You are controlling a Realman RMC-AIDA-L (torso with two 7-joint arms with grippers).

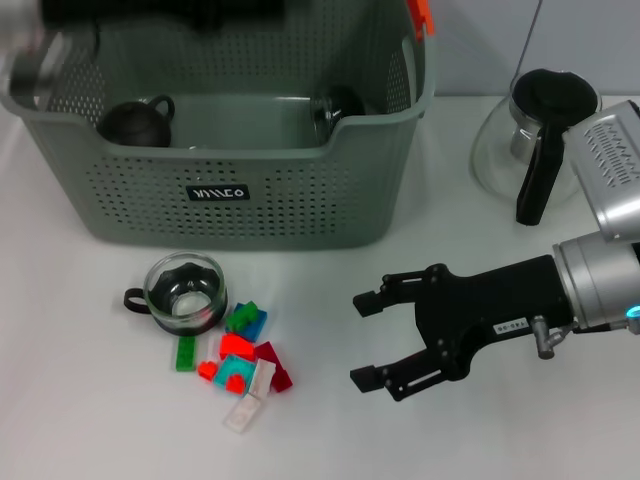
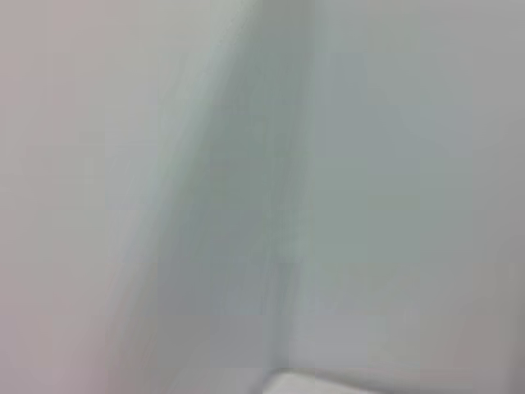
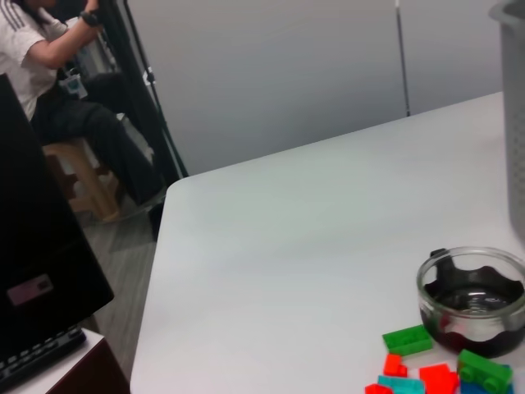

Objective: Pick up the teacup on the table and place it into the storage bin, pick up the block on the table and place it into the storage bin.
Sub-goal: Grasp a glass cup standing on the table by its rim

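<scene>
Two black fingers of the right gripper (image 1: 366, 338) stand wide apart and hold nothing, right of the blocks (image 1: 243, 360). The left gripper should enclose the teacup (image 1: 184, 291) just beyond them squarely, then lift over the wall of the storage bin (image 1: 230, 190)

Glass coffee carafe (image 1: 530, 140) with a black handle sits off to the bin's right on the white table (image 1: 90, 420). A person (image 3: 49, 74) sits on a stool (image 3: 82, 176) past the table's far edge.

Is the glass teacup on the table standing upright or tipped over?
Upright. The teacup stands on its base on the table, rim facing up.
</scene>
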